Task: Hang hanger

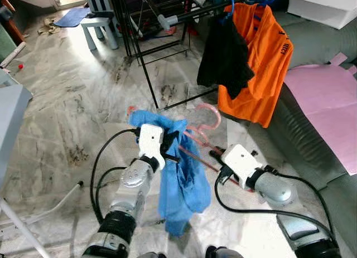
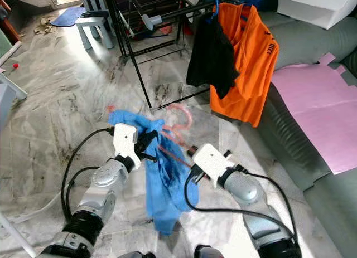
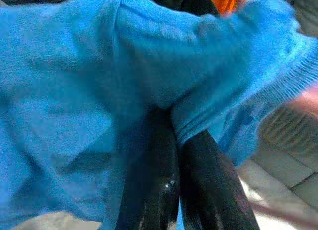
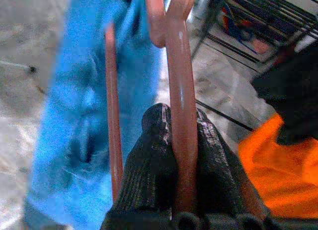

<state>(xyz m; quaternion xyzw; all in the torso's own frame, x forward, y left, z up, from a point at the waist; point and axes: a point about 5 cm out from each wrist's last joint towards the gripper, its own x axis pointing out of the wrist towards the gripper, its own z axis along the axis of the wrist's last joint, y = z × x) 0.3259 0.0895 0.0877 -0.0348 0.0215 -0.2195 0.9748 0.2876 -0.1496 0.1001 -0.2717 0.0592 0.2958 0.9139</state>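
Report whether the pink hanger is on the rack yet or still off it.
Off it. The pink hanger is held low over the floor, right gripper shut on it, left gripper pinching the blue garment, short of the black rack.

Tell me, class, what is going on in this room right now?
A humanoid robot holds a pink hanger carrying a blue garment. Its right gripper is shut on the hanger's bar, and its left gripper pinches the blue cloth. The black clothes rack, with an orange shirt hanging, stands ahead; the hanger is not yet on it.
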